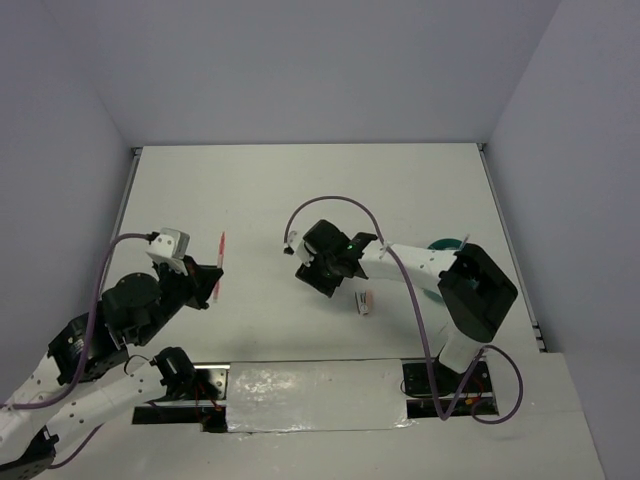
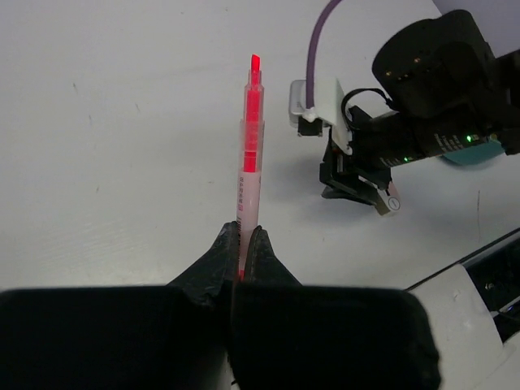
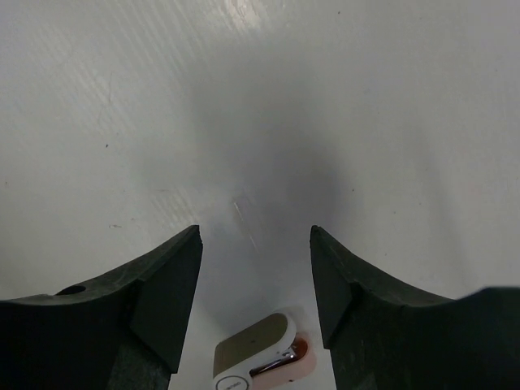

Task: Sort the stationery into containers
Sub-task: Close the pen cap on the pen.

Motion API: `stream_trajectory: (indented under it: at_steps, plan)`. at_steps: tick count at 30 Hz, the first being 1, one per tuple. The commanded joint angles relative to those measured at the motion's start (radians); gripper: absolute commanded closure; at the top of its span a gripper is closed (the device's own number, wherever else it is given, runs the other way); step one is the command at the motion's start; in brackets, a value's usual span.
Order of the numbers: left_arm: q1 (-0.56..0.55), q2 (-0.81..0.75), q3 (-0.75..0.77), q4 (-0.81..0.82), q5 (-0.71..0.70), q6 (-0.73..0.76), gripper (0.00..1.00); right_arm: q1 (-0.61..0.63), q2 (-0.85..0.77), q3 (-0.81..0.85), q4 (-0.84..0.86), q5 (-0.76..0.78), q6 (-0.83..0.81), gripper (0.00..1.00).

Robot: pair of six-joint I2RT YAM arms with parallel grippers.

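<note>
Left gripper [image 2: 241, 242] clenched on pen [image 2: 252, 146], mid frame, right gripper [image 3: 256, 264] jaws apart, empty, stapler [image 3: 253, 357] at bottom edge.

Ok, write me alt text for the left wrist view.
The left claw is shut on a pink-red pen that points away over the white table. At upper right is the right arm's black wrist, with a sliver of the teal cup behind it.
</note>
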Motion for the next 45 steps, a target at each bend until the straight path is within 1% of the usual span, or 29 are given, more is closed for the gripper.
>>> stream_trajectory:
  at_steps: [1,5,9,11,14,15,17,18,22,23,24,25,26,29,30,31,32,33,35,36,38,39,40,41,42,43,44,45]
  plan:
    - [0.003,0.026,-0.004,0.081,0.077,0.065,1.0,0.016,0.033,0.063,0.0,0.027,-0.064,0.38]
    - [0.002,0.046,-0.005,0.086,0.118,0.076,1.0,0.016,0.079,0.069,0.005,0.02,-0.075,0.41]
    - [0.002,0.034,-0.01,0.09,0.128,0.079,1.0,0.016,0.093,0.053,0.012,0.014,-0.071,0.45]
    - [0.002,0.021,-0.013,0.097,0.134,0.082,1.0,0.016,0.098,0.044,0.022,0.017,-0.071,0.45]
    - [0.002,0.017,-0.016,0.101,0.145,0.085,1.0,0.016,0.127,0.043,0.014,-0.01,-0.077,0.51]
    - [0.002,0.017,-0.015,0.101,0.146,0.085,1.0,0.016,0.138,0.044,0.009,-0.009,-0.077,0.56]
    - [0.002,0.018,-0.015,0.097,0.143,0.083,1.0,0.015,0.164,0.047,-0.006,-0.01,-0.069,0.62]
    - [0.002,0.015,-0.015,0.097,0.142,0.082,1.0,0.016,0.168,0.046,-0.009,-0.016,-0.066,0.68]
    - [0.002,0.004,-0.018,0.1,0.146,0.085,1.0,0.016,0.162,0.014,0.006,-0.021,-0.046,0.73]
    - [0.002,0.001,-0.018,0.1,0.146,0.085,1.0,0.015,0.159,0.01,0.008,-0.027,-0.044,0.82]
    - [0.002,0.001,-0.018,0.1,0.145,0.083,1.0,0.016,0.156,0.009,0.011,-0.036,-0.038,0.88]
    - [0.002,0.001,-0.018,0.1,0.142,0.082,1.0,0.016,0.152,0.01,0.015,-0.041,-0.034,0.97]
    - [0.002,0.001,-0.015,0.097,0.139,0.08,1.0,0.016,0.147,0.009,0.023,-0.041,-0.026,1.0]
    - [0.002,0.0,-0.015,0.094,0.125,0.074,1.0,0.016,0.11,-0.005,0.078,-0.049,0.011,1.0]
    - [0.002,-0.003,-0.016,0.094,0.123,0.073,1.0,0.015,0.095,-0.009,0.098,-0.02,0.053,1.0]
    - [0.002,-0.006,-0.015,0.094,0.122,0.071,1.0,0.016,0.057,-0.022,0.145,-0.003,0.084,1.0]
    - [0.002,-0.008,-0.015,0.095,0.128,0.07,1.0,0.012,0.032,-0.028,0.17,0.017,0.148,1.0]
    - [0.002,-0.009,-0.018,0.103,0.137,0.07,1.0,0.013,-0.018,-0.033,0.19,0.098,0.19,1.0]
    - [0.003,-0.002,-0.018,0.113,0.164,0.067,1.0,0.01,-0.077,-0.036,0.227,0.19,0.285,1.0]
    - [0.002,0.016,-0.016,0.13,0.212,0.057,1.0,0.007,-0.151,-0.04,0.235,0.324,0.413,1.0]
    - [0.002,0.046,-0.022,0.156,0.264,0.039,1.0,0.006,-0.248,-0.057,0.246,0.422,0.558,1.0]
    - [0.002,0.079,-0.022,0.187,0.319,0.016,1.0,0.006,-0.363,-0.095,0.274,0.475,0.684,1.0]
    - [0.002,0.095,-0.033,0.211,0.347,0.002,1.0,0.009,-0.423,-0.121,0.298,0.493,0.748,1.0]
    - [0.002,0.104,-0.047,0.248,0.378,-0.012,1.0,0.007,-0.49,-0.155,0.334,0.494,0.853,1.0]
    - [0.002,0.106,-0.07,0.299,0.449,-0.037,1.0,0.009,-0.616,-0.189,0.369,0.502,0.903,1.0]
    - [0.0,0.106,-0.125,0.421,0.486,-0.051,1.0,0.015,-0.673,-0.265,0.443,0.525,0.954,1.0]
    - [0.0,0.098,-0.152,0.486,0.519,-0.088,1.0,0.021,-0.778,-0.308,0.506,0.533,1.021,1.0]
    - [-0.001,0.096,-0.183,0.551,0.548,-0.105,1.0,0.027,-0.822,-0.339,0.544,0.537,1.046,1.0]
